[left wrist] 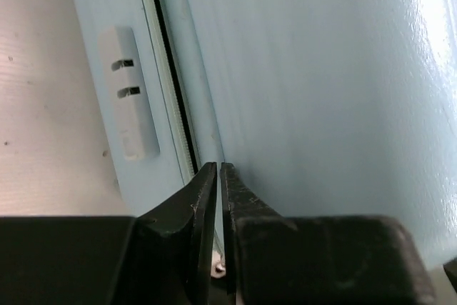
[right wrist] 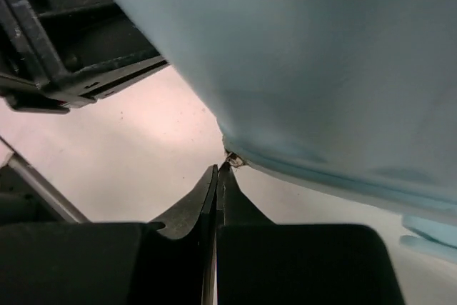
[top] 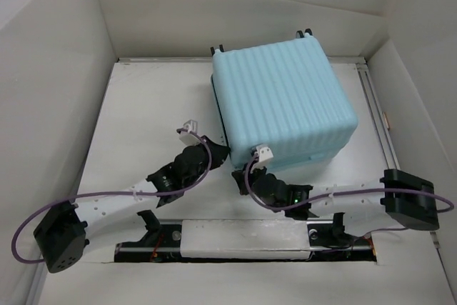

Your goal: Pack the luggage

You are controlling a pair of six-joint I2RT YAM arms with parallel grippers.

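Since the luggage lies closed on the table, we judge its ribbed shell stiff, slick and light, best worked along the zipper seam. The left gripper and right gripper, jaws together, sit at its near side; whether either pinches anything, we cannot tell.

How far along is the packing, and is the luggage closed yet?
Done: the luggage lies closed, shell halves together. In hand: the left gripper and right gripper are both shut at its zipper seam; whether they pinch a pull is unclear. Left: probably zipping it around.
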